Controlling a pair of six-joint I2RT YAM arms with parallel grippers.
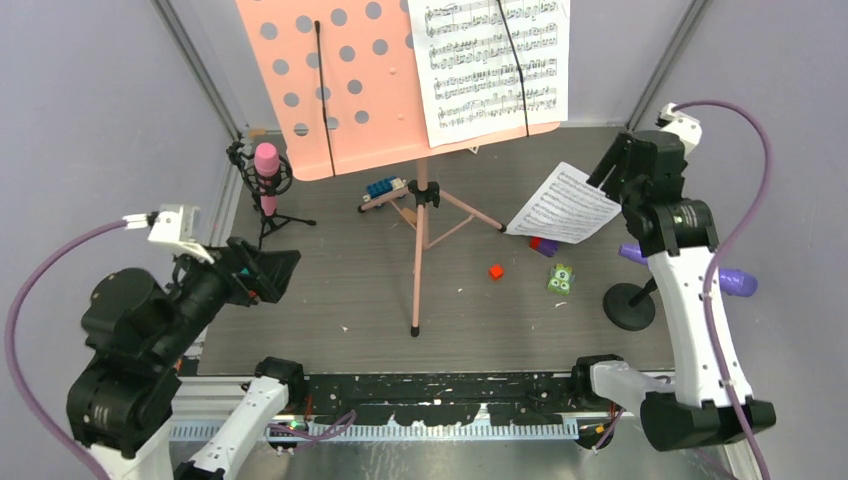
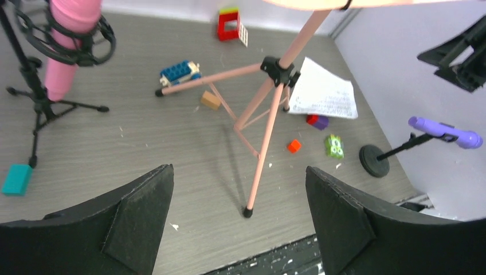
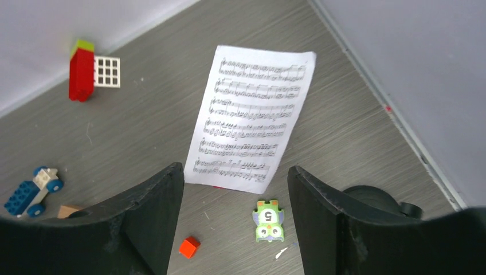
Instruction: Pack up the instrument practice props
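While both arms' jaws hang open and empty, the loose music sheet (image 3: 252,117) lies at 12 o'clock from the nearer right jaws, long axis 1-to-7.

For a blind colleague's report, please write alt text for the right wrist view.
A white sheet-music page lies on the grey table, ahead of the open black fingers of the right gripper. Small toy blocks and a blue toy car lie nearby.

I work in a lab test cell: plain grey walls (image 1: 90,100), bare metal corner posts (image 1: 200,70), a table (image 1: 330,280) edged by a black mounting rail (image 1: 430,386).
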